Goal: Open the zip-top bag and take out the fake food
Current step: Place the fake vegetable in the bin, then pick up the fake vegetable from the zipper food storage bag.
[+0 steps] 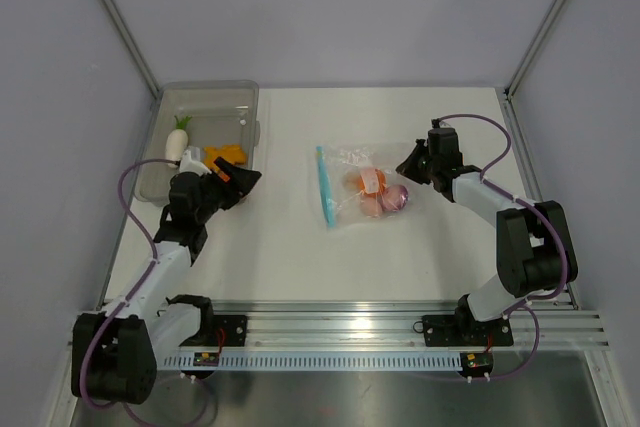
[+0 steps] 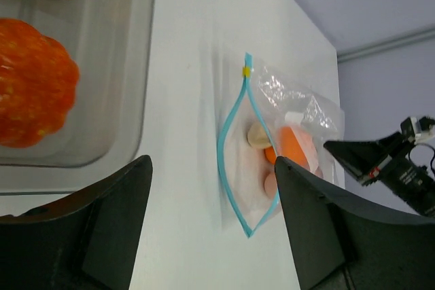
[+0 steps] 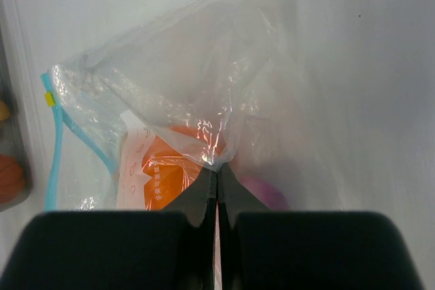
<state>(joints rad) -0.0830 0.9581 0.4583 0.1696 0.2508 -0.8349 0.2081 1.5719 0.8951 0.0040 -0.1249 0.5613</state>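
Pale lilac walls [image 1: 330, 7] are closing in a white desk [image 1: 280, 267], and I am placing everything by the rigid smoky-grey translucent rectangular tray [image 1: 210, 87] at its far left. The small clear crinkly zip-top bag [image 1: 350, 159] is lying flat to the right of the tray, apart from it, with its light blue zip strip [image 1: 325, 185] turned toward the tray.

My right jaws are pressing together on a fold of film at the bag's closed end, the side away from the tray. I am judging that this pinch is anchoring the bag so it is not sliding. My left jaws are hovering spread and empty just off the tray's near right corner, facing the mouth, probably lining up to reach in.

The strip is gaping in a lens shape, with a small yellow slider [image 2: 246, 70] sitting at one end. Through the film an orange piece [image 1: 372, 179], a pinkish egg [image 1: 368, 205] and a purple onion [image 1: 396, 197] are showing, still inside. A white radish with green top [image 1: 178, 139] and orange-yellow pieces [image 1: 227, 154] are resting in the tray.
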